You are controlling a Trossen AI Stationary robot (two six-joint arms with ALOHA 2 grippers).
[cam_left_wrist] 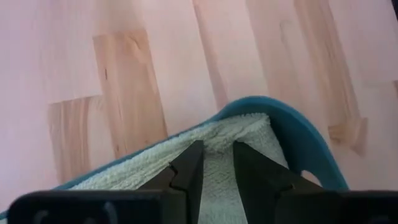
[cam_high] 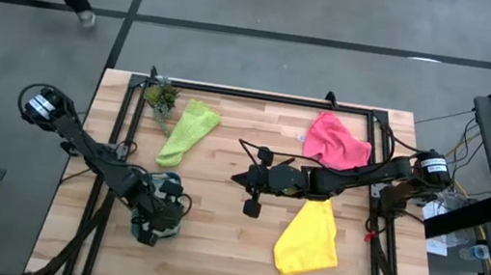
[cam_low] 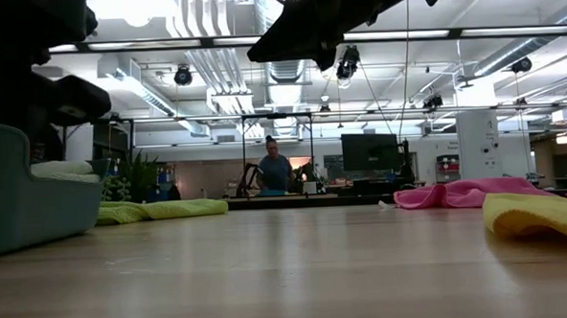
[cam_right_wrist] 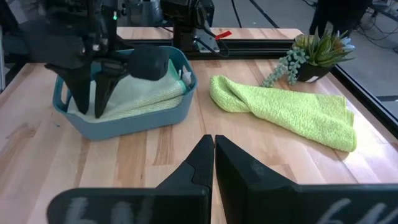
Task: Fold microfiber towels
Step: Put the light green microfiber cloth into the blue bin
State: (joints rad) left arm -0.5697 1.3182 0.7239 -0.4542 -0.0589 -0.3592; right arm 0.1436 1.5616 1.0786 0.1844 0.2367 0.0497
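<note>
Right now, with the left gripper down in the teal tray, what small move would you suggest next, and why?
Probably lift the left gripper straight up: the pale green towel already lies folded in the teal tray, and its fingers look parted.

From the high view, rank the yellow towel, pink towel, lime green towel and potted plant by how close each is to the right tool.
Right tool, shut, is mid-table.
1. Yellow towel: just to its right, on the near side.
2. Lime green towel: just to its left, on the far side.
3. Pink towel: far right.
4. Potted plant: far-left corner.

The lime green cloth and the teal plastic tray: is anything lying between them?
No, bare wooden table separates lime green cloth from teal plastic tray, per the right wrist view.
</note>
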